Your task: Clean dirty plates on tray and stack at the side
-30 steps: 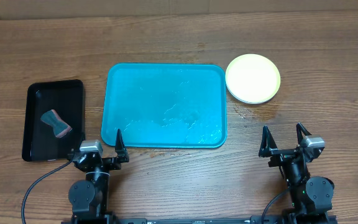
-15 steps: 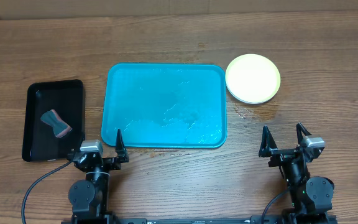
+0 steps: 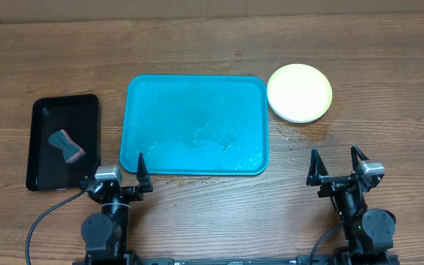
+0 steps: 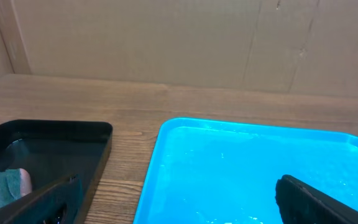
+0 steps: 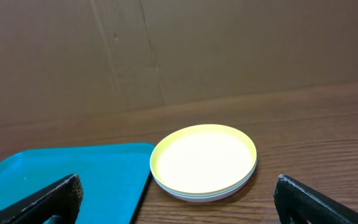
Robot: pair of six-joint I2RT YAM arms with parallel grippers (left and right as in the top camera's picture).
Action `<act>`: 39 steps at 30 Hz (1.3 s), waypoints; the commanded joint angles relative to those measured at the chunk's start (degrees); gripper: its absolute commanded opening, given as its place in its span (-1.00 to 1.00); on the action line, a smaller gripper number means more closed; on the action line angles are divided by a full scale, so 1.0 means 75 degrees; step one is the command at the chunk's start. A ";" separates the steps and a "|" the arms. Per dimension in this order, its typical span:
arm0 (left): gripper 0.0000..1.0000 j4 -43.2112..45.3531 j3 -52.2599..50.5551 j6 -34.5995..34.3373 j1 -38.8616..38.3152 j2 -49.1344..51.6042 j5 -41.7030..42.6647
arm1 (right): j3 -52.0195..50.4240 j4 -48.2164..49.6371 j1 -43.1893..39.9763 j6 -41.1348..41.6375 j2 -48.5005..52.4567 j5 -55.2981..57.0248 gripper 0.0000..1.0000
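Observation:
The plates [image 3: 299, 92] sit in one stack on the table right of the teal-blue tray [image 3: 195, 125], the yellow-green one on top; paler rims show under it in the right wrist view [image 5: 204, 160]. The tray holds no plates, only wet streaks. It also shows in the left wrist view [image 4: 253, 168] and the right wrist view [image 5: 61, 177]. My left gripper [image 3: 119, 169] is open and empty at the tray's near left corner. My right gripper [image 3: 337, 163] is open and empty near the table's front edge, in front of the stack.
A small black tray [image 3: 63, 140] at the left holds a sponge [image 3: 66, 146], also seen in the left wrist view [image 4: 4, 186]. A cardboard wall stands behind the table.

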 commanded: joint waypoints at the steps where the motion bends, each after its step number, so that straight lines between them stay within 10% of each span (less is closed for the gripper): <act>1: 1.00 -0.0006 -0.0029 0.0143 -0.0026 -0.0093 0.0009 | -0.0079 0.0041 -0.0050 -0.0219 -0.0061 0.0297 1.00; 39: 0.99 -0.0006 -0.0029 0.0143 -0.0026 -0.0093 0.0012 | -0.0079 0.0041 -0.0073 -0.1402 -0.0061 0.0125 1.00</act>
